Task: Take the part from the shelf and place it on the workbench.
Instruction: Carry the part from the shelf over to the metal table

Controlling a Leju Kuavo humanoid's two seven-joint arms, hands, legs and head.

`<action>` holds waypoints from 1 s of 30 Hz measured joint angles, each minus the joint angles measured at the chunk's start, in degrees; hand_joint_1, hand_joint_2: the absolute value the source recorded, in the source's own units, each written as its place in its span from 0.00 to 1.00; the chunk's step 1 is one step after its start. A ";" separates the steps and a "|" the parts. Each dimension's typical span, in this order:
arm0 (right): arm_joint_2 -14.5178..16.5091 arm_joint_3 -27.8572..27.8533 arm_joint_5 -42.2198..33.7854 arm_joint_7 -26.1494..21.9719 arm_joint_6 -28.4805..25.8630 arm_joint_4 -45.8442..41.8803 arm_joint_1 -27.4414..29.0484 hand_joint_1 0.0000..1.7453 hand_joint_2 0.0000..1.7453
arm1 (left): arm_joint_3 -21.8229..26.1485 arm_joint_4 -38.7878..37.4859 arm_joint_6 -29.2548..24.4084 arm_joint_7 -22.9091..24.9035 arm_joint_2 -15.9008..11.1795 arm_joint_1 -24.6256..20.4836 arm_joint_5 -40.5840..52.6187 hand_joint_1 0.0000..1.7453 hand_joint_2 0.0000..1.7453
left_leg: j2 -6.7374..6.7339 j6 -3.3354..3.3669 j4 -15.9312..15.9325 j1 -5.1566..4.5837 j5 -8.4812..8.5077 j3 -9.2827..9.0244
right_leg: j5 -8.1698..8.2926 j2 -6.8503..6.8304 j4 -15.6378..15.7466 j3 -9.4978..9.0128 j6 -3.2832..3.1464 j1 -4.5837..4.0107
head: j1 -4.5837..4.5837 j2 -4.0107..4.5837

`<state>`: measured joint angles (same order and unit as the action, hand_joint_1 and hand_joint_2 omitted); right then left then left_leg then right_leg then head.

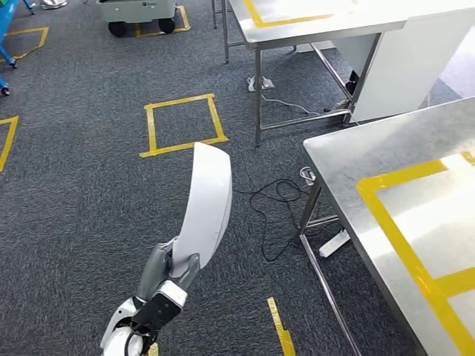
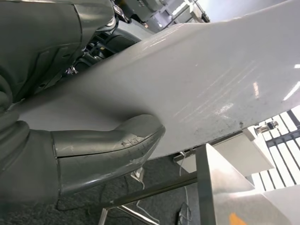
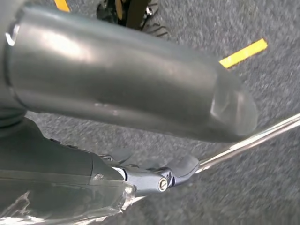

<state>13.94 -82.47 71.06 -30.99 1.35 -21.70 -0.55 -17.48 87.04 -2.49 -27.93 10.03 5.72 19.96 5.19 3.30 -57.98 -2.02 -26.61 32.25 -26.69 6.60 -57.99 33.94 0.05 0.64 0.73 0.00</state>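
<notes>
My left hand [image 1: 165, 274] holds a white curved panel-like part [image 1: 208, 204] by its lower end, low in the head view. The part stands upright over the grey carpet, to the left of the steel workbench [image 1: 358, 148], which carries a yellow tape outline [image 1: 392, 222]. In the left wrist view the thumb [image 2: 106, 150] presses on the part's scuffed white face [image 2: 212, 79], with a corner of the workbench [image 2: 219, 183] just beyond. My right hand [image 3: 116, 84] hangs above the carpet with thumb and fingers apart and nothing between them.
A second steel table [image 1: 314, 30] with a white panel [image 1: 403, 67] leaning at its side stands farther off. Black cables [image 1: 274, 208] and a power strip [image 1: 334, 243] lie on the floor by the workbench leg. A yellow tape square [image 1: 182, 124] and a wheeled cart [image 1: 140, 15] are ahead.
</notes>
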 joint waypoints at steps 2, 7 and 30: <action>0.04 0.04 0.34 0.00 -0.34 0.24 -0.06 0.00 0.00 | 0.63 0.52 0.08 -0.09 -0.12 0.18 -0.02 1.00 1.00 | -0.54 0.41 1.09 0.06 -0.14 -0.35 | 0.29 1.07 0.25 0.44 0.51 0.10 | -0.25 0.00; -0.22 0.25 0.84 0.01 -1.07 0.56 -0.58 0.00 0.00 | 1.47 1.07 0.46 -0.40 -0.10 0.69 -0.03 1.00 1.00 | -4.51 -0.29 3.59 0.75 0.54 -1.64 | -5.01 -5.33 -8.62 5.19 1.64 -0.29 | -0.06 0.00; -2.10 0.70 2.02 -0.23 -2.08 3.46 -1.18 0.00 0.00 | 4.41 1.51 2.18 -1.09 -0.36 1.51 2.11 1.00 1.00 | -1.17 -1.55 -0.63 1.43 -1.15 -0.70 | 0.14 -0.32 0.39 -0.59 0.15 -0.04 | -0.30 0.00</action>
<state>11.84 -81.77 73.08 -31.22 -0.73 -18.24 -1.73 -13.07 88.55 -0.31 -29.03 9.67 7.24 22.06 4.01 1.76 -58.61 -0.59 -27.76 31.55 -26.55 6.28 -57.61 33.35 0.19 0.59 0.43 0.00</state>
